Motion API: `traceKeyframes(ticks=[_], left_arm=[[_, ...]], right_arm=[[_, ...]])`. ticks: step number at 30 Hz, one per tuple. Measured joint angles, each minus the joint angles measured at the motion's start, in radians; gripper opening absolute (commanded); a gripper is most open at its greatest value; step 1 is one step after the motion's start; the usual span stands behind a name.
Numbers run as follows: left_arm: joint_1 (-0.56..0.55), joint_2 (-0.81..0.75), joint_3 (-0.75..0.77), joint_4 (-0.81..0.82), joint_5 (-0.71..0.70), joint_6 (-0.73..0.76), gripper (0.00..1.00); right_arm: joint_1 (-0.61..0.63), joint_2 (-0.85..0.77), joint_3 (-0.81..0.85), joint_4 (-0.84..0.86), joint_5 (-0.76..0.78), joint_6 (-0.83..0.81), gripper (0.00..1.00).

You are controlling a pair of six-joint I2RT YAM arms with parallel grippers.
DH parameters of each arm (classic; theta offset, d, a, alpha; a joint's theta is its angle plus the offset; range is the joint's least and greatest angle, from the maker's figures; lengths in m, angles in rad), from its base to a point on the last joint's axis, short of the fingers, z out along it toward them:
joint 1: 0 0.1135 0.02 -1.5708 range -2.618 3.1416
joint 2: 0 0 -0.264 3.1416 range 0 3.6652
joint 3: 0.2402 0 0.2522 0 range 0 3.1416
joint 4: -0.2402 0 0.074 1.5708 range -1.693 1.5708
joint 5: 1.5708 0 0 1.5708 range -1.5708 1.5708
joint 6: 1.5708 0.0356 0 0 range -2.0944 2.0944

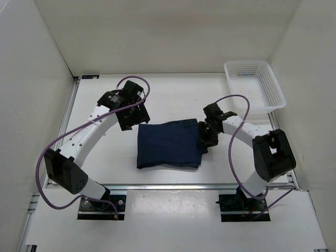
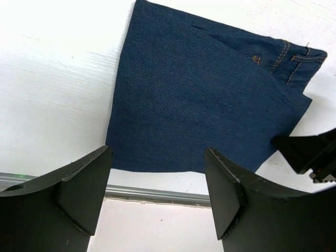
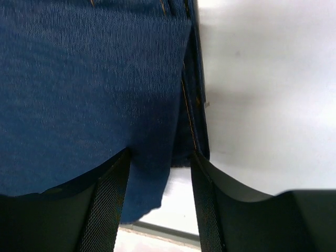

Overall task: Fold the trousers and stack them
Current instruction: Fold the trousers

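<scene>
The trousers (image 1: 169,144) are dark navy jeans folded into a roughly square bundle in the middle of the table. They fill the left wrist view (image 2: 199,100), with tan stitching at their far right corner, and the right wrist view (image 3: 89,89). My left gripper (image 1: 131,118) is open and empty, hovering by the bundle's back left corner (image 2: 158,152). My right gripper (image 1: 206,137) is at the bundle's right edge. Its jaws (image 3: 160,155) are open, with the cloth's folded edge lying between the fingers.
A white plastic basket (image 1: 254,84) stands at the back right corner. A metal rail (image 1: 168,186) runs along the table's near edge. White walls enclose the table on the left, back and right.
</scene>
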Motion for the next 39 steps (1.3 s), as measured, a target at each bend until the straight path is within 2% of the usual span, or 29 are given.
traceKeyframes(ticks=[2, 6, 9, 12, 14, 20, 28, 34, 35, 36, 37, 38, 39], left_arm=[[0.0, 0.003, 0.0, 0.0, 0.0, 0.005, 0.81], [0.0, 0.014, 0.0, -0.001, 0.0, 0.009, 0.81], [0.0, 0.018, 0.0, -0.001, 0.0, 0.011, 0.81], [0.0, 0.018, 0.0, -0.001, 0.0, 0.012, 0.81], [0.0, 0.02, 0.0, -0.001, 0.0, 0.013, 0.81], [0.0, 0.04, -0.001, -0.001, 0.0, 0.023, 0.81], [0.0, 0.044, 0.024, -0.02, 0.0, 0.034, 0.81], [0.0, 0.044, 0.031, -0.024, 0.0, 0.037, 0.81], [0.0, 0.044, 0.028, -0.023, 0.001, 0.037, 0.81], [0.0, 0.044, 0.022, -0.019, 0.005, 0.037, 0.81], [0.0, 0.044, 0.013, -0.014, 0.008, 0.04, 0.81], [-0.003, 0.044, -0.002, -0.005, 0.015, 0.042, 0.81], [-0.007, 0.044, -0.015, 0.0, 0.021, 0.044, 0.81]], right_arm=[[-0.006, 0.018, 0.003, 0.014, -0.004, -0.005, 0.53], [-0.006, 0.04, 0.012, 0.039, -0.011, -0.026, 0.36], [-0.006, 0.042, 0.018, 0.044, -0.014, -0.035, 0.3], [-0.006, 0.042, 0.02, 0.042, -0.013, -0.045, 0.13], [-0.006, 0.042, 0.025, 0.039, -0.003, -0.046, 0.07], [0.017, 0.027, 0.105, -0.035, 0.069, -0.046, 0.02], [0.028, -0.027, 0.356, -0.152, 0.103, -0.083, 0.0], [0.028, 0.097, 0.542, -0.178, 0.135, -0.12, 0.0], [0.027, 0.138, 0.566, -0.174, 0.153, -0.125, 0.05], [0.024, 0.182, 0.583, -0.17, 0.171, -0.127, 0.15], [0.019, 0.224, 0.592, -0.168, 0.187, -0.122, 0.31], [0.012, 0.259, 0.595, -0.168, 0.202, -0.114, 0.64], [0.003, 0.29, 0.595, -0.17, 0.216, -0.102, 0.73]])
